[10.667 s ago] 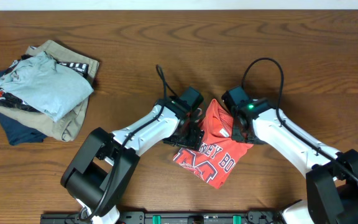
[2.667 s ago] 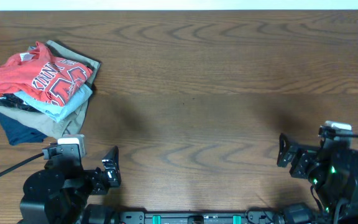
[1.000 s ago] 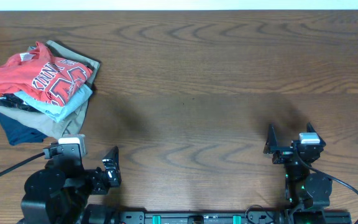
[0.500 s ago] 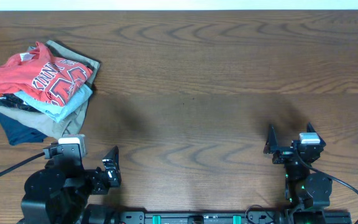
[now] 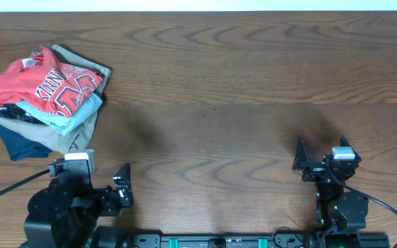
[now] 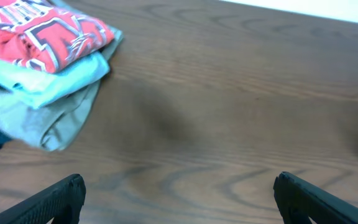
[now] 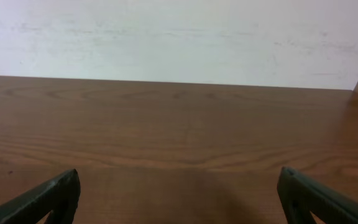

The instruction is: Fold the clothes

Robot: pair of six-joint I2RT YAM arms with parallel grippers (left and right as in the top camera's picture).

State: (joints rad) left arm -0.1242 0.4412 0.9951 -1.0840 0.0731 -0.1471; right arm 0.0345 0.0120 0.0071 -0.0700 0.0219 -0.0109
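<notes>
Since the earlier view, the coral-red T-shirt has gone from the middle of the table to the top of the pile at the far left, and both arms have drawn back to the near edge; it lies as a loose folded bundle, print up, on the light blue shirt, with the tan garment and navy garment beneath. It looks soft, light and limp, so it would sag if lifted by one point; a folded edge or two corners seem the better hold. Its long axis runs roughly left to right, rumpled end outward, lettered end toward the centre. The left gripper and right gripper both stand with fingers wide apart, holding nothing, the left near the pile's near corner, the right well away from it.
</notes>
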